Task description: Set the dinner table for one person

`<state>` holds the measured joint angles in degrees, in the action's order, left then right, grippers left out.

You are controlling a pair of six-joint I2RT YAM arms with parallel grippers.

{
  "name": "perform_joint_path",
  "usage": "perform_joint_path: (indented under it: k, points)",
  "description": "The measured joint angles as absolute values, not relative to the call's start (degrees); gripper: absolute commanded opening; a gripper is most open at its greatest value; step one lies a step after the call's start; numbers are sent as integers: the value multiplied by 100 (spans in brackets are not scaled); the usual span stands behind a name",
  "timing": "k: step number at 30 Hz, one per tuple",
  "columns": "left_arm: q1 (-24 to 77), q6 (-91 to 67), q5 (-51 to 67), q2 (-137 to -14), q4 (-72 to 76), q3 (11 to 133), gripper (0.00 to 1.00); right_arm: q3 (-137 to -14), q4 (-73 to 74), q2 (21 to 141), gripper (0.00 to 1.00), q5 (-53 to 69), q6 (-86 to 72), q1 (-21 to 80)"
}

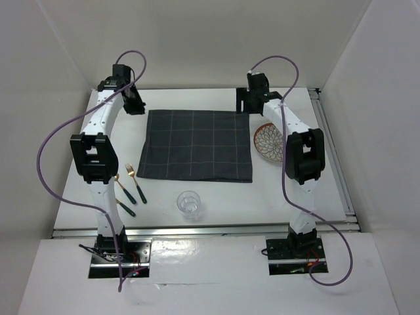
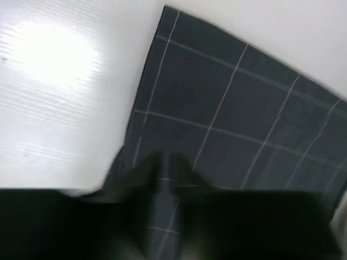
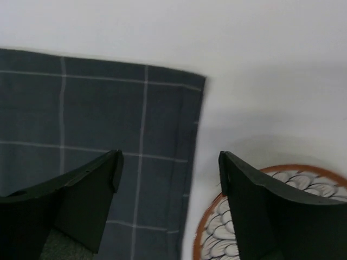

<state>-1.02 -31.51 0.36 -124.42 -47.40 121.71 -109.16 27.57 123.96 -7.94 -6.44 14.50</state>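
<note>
The white dinner table (image 1: pixel 262 197) holds a dark grey cloth with a light grid (image 1: pixel 197 146), spread flat in the middle. My left gripper (image 1: pixel 134 104) hangs over the cloth's far left corner. In the blurred left wrist view its fingers (image 2: pixel 145 170) stand a narrow gap apart over the cloth's left edge (image 2: pixel 238 119), holding nothing. My right gripper (image 1: pixel 244 102) is over the far right corner. In the right wrist view it (image 3: pixel 169 162) is wide open and empty above the cloth's edge (image 3: pixel 108 108) and the plate (image 3: pixel 217 238).
A patterned plate with a brown rim (image 1: pixel 268 142) lies right of the cloth, partly under the right arm. A clear glass (image 1: pixel 189 203) stands near the front. Gold cutlery with dark handles (image 1: pixel 135 184) lies front left, partly hidden by the left arm. Aluminium rails (image 1: pixel 335 157) edge the table.
</note>
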Motion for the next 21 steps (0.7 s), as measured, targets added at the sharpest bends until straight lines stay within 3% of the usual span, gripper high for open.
perform_joint_path:
  k: [1, 2, 6, 7, 8, 15, 21]
  points:
    - [-91, -3131, 8, -12333, -4685, 11990, 3, -10737, 2738, 12261, 75, -718, -740, 1466]
    - [-78, -3087, -16, -12243, -4619, 11819, 0, -10567, 2729, 12132, 65, -628, -834, 1485]
    - [84, -3017, -198, -11996, -4436, 11087, 0, -9649, 2683, 11618, 25, -360, -1190, 1584]
    - [180, -3024, -298, -11957, -4392, 10809, 0, -9437, 2714, 11528, 5, -395, -1234, 1636]
    - [239, -3024, -355, -11946, -4368, 10654, 0, -9266, 2731, 11467, 0, -410, -1238, 1680]
    - [676, -3050, -580, -11782, -4042, 9085, 0, -8125, 2851, 11065, 0, 75, -1356, 1776]
    - [646, -3168, -683, -11555, -3806, 8451, 0, -7808, 2716, 10805, 0, 674, -1739, 1815]
